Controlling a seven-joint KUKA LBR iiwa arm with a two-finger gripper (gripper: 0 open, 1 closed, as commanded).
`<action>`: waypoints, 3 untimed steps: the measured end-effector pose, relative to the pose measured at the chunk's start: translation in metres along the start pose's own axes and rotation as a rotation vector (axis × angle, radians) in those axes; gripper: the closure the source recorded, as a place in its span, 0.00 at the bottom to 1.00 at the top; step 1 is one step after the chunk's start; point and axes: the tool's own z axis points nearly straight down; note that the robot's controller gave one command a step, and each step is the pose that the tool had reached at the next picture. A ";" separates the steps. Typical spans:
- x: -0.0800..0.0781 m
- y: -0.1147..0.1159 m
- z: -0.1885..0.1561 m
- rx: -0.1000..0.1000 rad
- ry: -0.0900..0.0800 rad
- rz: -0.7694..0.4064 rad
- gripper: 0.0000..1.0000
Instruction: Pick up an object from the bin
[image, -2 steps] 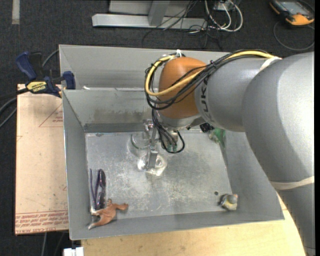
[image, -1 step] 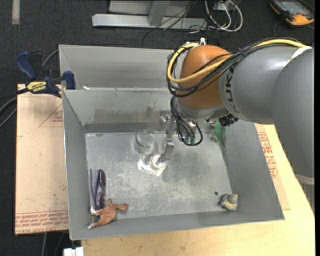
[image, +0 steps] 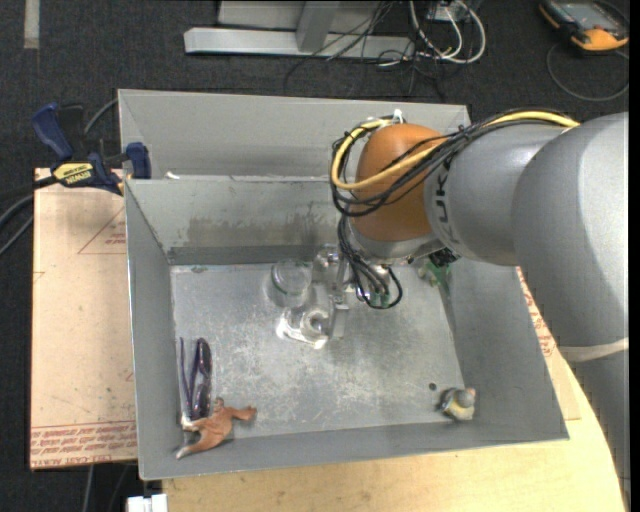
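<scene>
Roughly at the middle of the grey bin (image: 150, 330) the gripper (image: 328, 300) hangs low over the floor, reaching in from the right under the arm's orange cover (image: 395, 190) and its loops of yellow and black cable (image: 345, 165). Whether it is apart or together I cannot tell, as its metal tip blends into what lies beneath it. Just at its near side lies a clear lump (image: 305, 328), glassy and colourless, rounded and uneven, with bright glints along its edges; it seems to touch the gripper's tip, though nothing shows it being held. A clear cup (image: 288, 280), equally see-through and round-mouthed, sits just left of the gripper and a little farther back. Well apart, in the near left corner, a long purple thing (image: 196, 368) lies along the wall with an orange-brown toy dinosaur (image: 215, 424) at its near end. A small pale thing (image: 459, 403) rests in the near right corner.
</scene>
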 end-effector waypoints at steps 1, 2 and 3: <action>0.027 -0.005 -0.006 -0.001 -0.028 0.041 0.00; 0.021 0.026 -0.008 -0.004 -0.001 0.352 1.00; 0.021 0.026 -0.008 -0.004 -0.002 0.352 1.00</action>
